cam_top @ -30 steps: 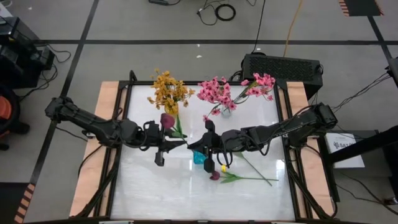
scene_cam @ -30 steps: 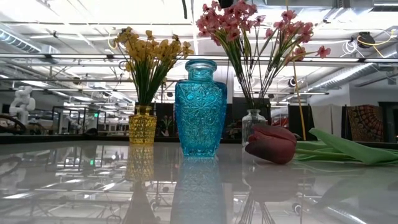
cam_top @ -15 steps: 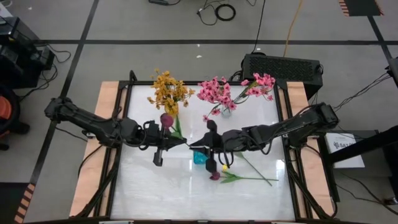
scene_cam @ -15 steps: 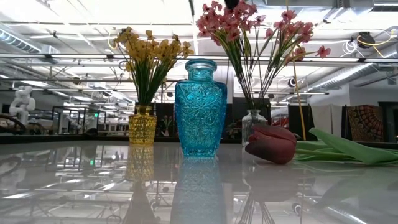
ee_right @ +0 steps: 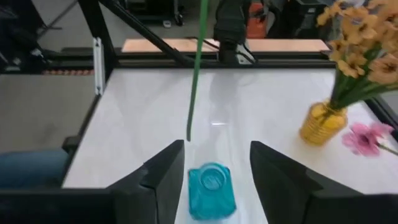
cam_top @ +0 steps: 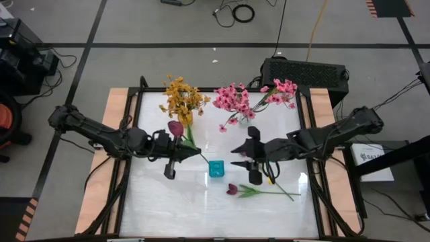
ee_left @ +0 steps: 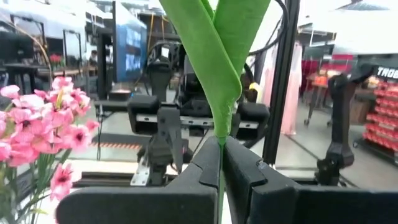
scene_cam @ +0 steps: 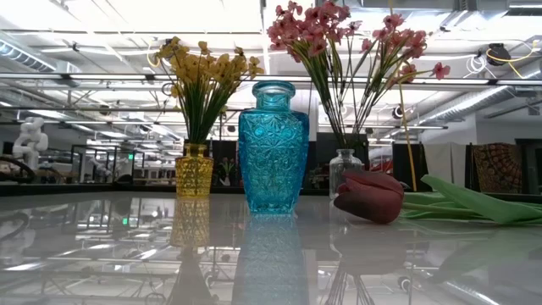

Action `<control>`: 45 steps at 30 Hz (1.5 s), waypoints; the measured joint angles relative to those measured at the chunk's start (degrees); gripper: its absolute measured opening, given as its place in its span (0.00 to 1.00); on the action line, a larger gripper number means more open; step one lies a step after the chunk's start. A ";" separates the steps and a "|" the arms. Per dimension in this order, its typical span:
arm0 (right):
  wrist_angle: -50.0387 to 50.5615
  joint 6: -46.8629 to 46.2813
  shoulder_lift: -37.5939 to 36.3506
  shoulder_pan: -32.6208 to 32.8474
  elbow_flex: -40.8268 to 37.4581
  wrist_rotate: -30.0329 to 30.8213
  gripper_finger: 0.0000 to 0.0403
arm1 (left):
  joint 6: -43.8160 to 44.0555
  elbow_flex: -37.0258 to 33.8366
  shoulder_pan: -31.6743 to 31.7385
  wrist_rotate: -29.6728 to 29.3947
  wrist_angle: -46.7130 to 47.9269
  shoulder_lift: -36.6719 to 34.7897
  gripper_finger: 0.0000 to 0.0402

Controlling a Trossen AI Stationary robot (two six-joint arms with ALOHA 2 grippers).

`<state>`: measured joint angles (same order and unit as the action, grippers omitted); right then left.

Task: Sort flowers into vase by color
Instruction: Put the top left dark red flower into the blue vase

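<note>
Gripping a green stem [ee_left: 219,134] tight between them, the left fingers [ee_left: 221,163] hold a maroon tulip [cam_top: 175,128] above the desk [cam_top: 175,208], its bud just behind them and its stem end hanging just ahead, short of the blue vase [cam_top: 216,169]. That vase looks empty in both the low view and the right wrist view, so this flower is not yet placed.

Spread wide and holding nothing, the right fingers [ee_right: 212,163] hover on the far side of the blue vase from the left pair, facing them, with the vase just ahead.

Near the right fingers on the front side, a second tulip [cam_top: 232,189] lies flat on the desk, waiting. Something small and yellow shows just beside them too, though I cannot tell what it is.

Farther off, toward the back edge, the yellow vase [cam_top: 184,117] already carries yellow sprigs [cam_top: 180,94], and the clear vase [scene_cam: 345,169] carries pink sprigs [cam_top: 235,99]. One pink blossom [cam_top: 222,128] droops out from it. By my judgement two colours are sorted; the maroon tulips remain.
</note>
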<state>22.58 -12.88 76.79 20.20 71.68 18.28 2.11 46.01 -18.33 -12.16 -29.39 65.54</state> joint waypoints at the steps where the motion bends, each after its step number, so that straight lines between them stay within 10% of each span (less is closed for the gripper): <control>1: 0.62 -0.01 -0.22 0.37 -0.01 0.79 0.43 | 0.02 -0.92 -0.01 -0.02 -1.81 0.41 0.02; 26: 2.52 1.57 1.01 0.46 -0.24 1.62 0.42 | -3.71 -5.63 -0.31 -6.64 -10.81 10.05 0.02; 45: 3.64 1.52 1.01 0.53 -0.24 1.31 0.42 | 1.20 -5.63 -0.20 -7.64 -0.69 14.01 0.06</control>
<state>26.22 -11.35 77.80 20.73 71.44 19.59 3.31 40.39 -18.52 -19.81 -30.08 79.55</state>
